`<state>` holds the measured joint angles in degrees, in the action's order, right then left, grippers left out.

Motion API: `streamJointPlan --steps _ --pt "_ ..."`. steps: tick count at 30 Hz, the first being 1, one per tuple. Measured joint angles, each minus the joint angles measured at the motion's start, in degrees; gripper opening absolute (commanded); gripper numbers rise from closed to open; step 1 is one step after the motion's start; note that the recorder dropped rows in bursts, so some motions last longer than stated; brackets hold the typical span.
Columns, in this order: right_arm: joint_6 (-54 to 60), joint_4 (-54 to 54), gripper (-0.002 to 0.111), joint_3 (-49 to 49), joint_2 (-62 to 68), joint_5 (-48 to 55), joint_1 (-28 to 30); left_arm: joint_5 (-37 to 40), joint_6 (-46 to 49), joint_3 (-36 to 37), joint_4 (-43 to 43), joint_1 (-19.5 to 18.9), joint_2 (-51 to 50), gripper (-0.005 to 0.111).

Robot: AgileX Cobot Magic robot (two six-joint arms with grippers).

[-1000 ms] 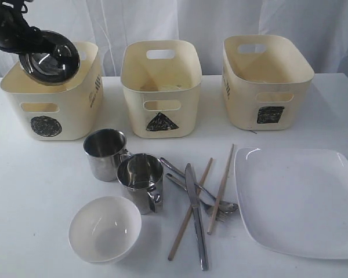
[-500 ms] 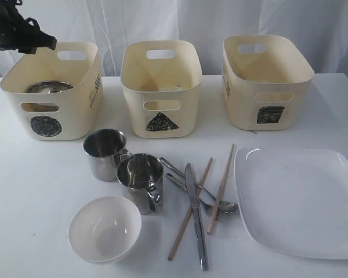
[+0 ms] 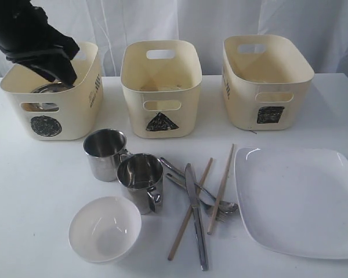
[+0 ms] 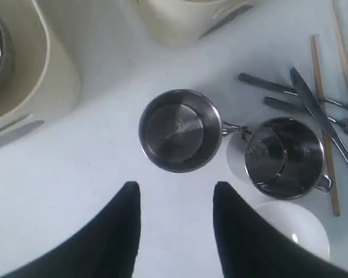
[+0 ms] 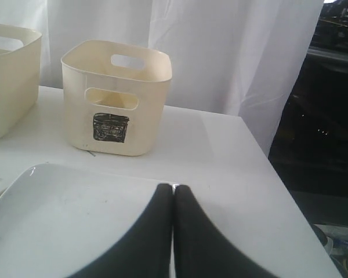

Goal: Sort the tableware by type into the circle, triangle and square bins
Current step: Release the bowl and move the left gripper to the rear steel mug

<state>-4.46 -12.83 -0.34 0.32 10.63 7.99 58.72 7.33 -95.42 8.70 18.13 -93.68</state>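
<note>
The steel bowl (image 3: 44, 88) lies inside the circle bin (image 3: 72, 116). My left arm (image 3: 35, 40) hangs over that bin. My left gripper (image 4: 177, 188) is open and empty, high up, left of two steel mugs (image 4: 180, 130) (image 4: 284, 153). The mugs (image 3: 104, 152) (image 3: 140, 178) stand in front of the triangle bin (image 3: 133, 119). The white bowl (image 3: 104, 229) sits nearer the front. Knife (image 3: 195, 214), fork and spoon (image 3: 204, 196) and two chopsticks (image 3: 187, 214) (image 3: 221, 182) lie crossed beside the white plate (image 3: 301, 200). My right gripper (image 5: 173, 188) is shut and empty in front of the plate (image 5: 58, 220), facing the square bin (image 5: 116, 98).
The three bins stand in a row at the back against a white curtain; the square bin (image 3: 243, 110) is at the right. The table's right edge (image 5: 278, 191) drops to a dark area.
A second ago my left gripper held the steel bowl tilted over the circle bin. It has opened, the bowl now lies in the bin, and the arm has swung right above it.
</note>
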Motion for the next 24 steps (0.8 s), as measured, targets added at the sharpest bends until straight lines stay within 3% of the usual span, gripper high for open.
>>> streamJointPlan --steps 7,14,24 --pt "0.0 0.0 0.0 0.0 0.0 0.0 0.0 -1.59 -0.52 7.49 -0.51 1.69 0.63 0.045" --pt "0.0 0.0 0.0 0.0 0.0 0.0 0.0 -9.34 -0.56 13.94 -0.77 1.69 0.63 0.045" --pt "0.0 0.0 0.0 0.0 0.0 0.0 0.0 -17.74 -2.74 15.11 -0.77 1.69 -3.1 0.053"
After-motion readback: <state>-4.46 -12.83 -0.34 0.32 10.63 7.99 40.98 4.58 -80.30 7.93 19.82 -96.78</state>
